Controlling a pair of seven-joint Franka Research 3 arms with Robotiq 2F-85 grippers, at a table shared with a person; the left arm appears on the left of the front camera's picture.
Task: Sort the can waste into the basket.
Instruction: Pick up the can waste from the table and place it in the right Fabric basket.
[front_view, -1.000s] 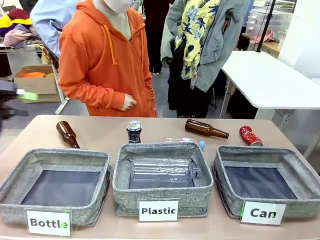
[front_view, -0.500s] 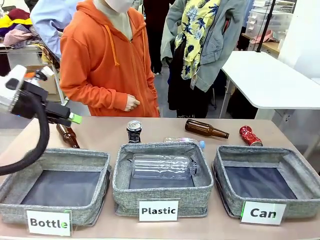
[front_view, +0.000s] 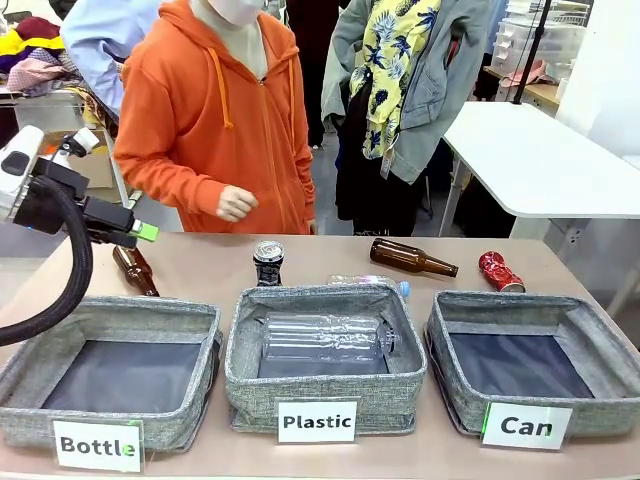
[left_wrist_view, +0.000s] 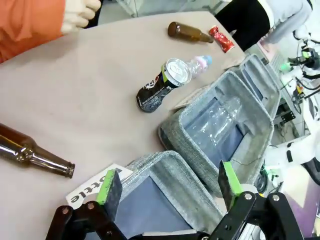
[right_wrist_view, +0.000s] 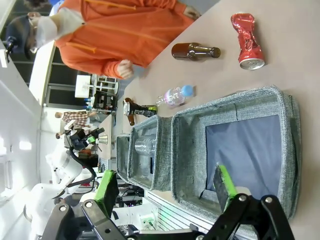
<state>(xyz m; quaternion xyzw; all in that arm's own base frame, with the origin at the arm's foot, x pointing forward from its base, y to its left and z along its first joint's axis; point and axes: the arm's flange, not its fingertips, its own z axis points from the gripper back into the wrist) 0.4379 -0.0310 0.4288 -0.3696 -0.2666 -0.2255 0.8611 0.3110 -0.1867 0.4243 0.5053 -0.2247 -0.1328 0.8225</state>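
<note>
A black can (front_view: 267, 263) with a silver top stands upright at the table's far middle, behind the middle bin. A crushed red can (front_view: 500, 272) lies at the far right, just behind the grey basket (front_view: 520, 305) labelled "Can". The basket's dark floor is bare. My left gripper (front_view: 140, 232) hovers open over the far left of the table. In its wrist view the left gripper (left_wrist_view: 170, 182) hangs above the left bin, with the black can (left_wrist_view: 162, 85) well ahead. My right gripper (right_wrist_view: 166, 189) is open above the basket (right_wrist_view: 230, 102), with the red can (right_wrist_view: 246, 41) beyond.
A brown bottle (front_view: 134, 268) lies under my left gripper and another brown bottle (front_view: 412, 258) lies between the cans. The "Plastic" bin (front_view: 325, 300) holds a clear bottle (front_view: 325, 340). The "Bottle" bin (front_view: 110, 312) is at left. A person's hand (front_view: 235, 203) hangs at the far edge.
My left arm swung in from the left edge to above the left brown bottle, then eased back slightly. The person in orange shifted left and raised a hand a little.
</note>
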